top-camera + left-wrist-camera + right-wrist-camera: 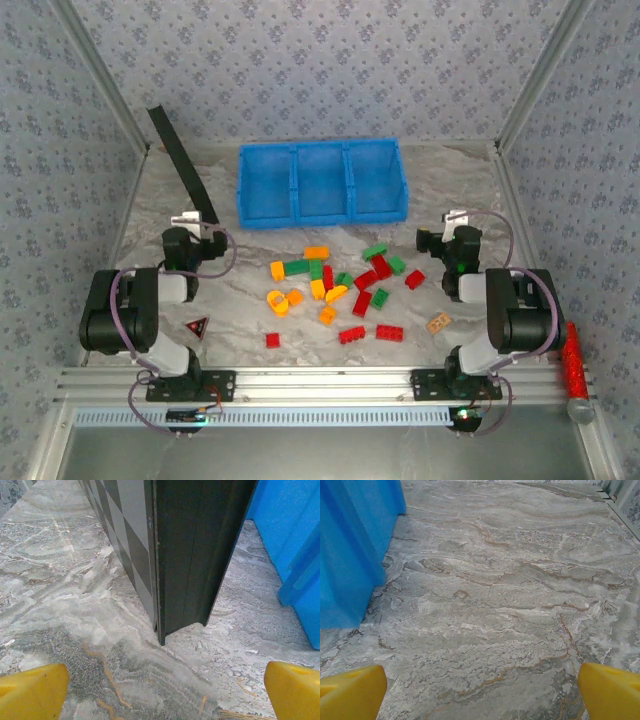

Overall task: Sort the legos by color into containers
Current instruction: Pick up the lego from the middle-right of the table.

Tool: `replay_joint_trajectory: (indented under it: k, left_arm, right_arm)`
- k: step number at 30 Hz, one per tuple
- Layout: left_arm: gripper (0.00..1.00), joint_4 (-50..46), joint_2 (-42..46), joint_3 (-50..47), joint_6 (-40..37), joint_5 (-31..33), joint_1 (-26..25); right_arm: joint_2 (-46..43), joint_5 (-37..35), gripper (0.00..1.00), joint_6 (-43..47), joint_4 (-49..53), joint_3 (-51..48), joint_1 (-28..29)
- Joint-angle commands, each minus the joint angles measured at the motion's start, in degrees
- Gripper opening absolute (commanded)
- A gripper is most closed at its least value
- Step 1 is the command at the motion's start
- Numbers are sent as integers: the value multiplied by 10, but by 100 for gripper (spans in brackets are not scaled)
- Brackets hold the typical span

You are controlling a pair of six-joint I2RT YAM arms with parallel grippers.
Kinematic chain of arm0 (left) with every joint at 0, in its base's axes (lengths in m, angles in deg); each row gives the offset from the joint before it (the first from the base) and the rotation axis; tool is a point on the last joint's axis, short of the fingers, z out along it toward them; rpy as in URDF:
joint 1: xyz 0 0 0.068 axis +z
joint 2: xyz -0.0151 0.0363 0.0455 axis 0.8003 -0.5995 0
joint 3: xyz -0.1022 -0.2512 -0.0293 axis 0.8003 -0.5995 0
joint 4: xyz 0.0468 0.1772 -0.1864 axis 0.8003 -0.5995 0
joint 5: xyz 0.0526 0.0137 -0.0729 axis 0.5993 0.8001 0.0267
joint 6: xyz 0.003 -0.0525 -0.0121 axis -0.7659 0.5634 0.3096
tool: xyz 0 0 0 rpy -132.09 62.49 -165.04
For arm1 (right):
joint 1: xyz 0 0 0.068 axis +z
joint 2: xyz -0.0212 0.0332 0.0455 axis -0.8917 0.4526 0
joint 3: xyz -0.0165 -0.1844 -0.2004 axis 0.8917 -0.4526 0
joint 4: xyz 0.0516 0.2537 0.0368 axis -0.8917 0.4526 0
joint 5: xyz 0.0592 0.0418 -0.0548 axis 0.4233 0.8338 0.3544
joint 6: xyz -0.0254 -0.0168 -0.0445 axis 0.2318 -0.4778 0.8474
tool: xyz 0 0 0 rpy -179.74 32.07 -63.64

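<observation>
Top external view: legos (365, 280) lie between left gripper (195, 225) and right gripper (455, 225), behind their fingertips, nearer the right. Fingers of both stand apart.

Right wrist view: marbled grey table (510, 595) beside the blue container (350, 545).
The container's outer wall rises at the upper left, standing on the table. Two yellow fingers (350, 692) occupy the lower corners, set wide apart, with table surface between them.
</observation>
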Motion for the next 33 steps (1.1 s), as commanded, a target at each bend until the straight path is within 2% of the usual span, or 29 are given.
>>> replay_joint_trajectory:
  k: [1, 15, 17, 33]
  left_arm:
    - [100, 18, -1, 12, -4, -11, 2]
    - [100, 17, -1, 12, -4, -11, 3]
    - [100, 21, -1, 10, 0, -32, 13]
    - [100, 18, -1, 13, -3, -20, 8]
  right_arm:
    - [-1, -9, 100, -7, -6, 7, 2]
    - [-1, -9, 100, -7, -6, 7, 2]
    - [0, -9, 100, -7, -6, 7, 2]
    - [-2, -3, 100, -9, -8, 5, -2]
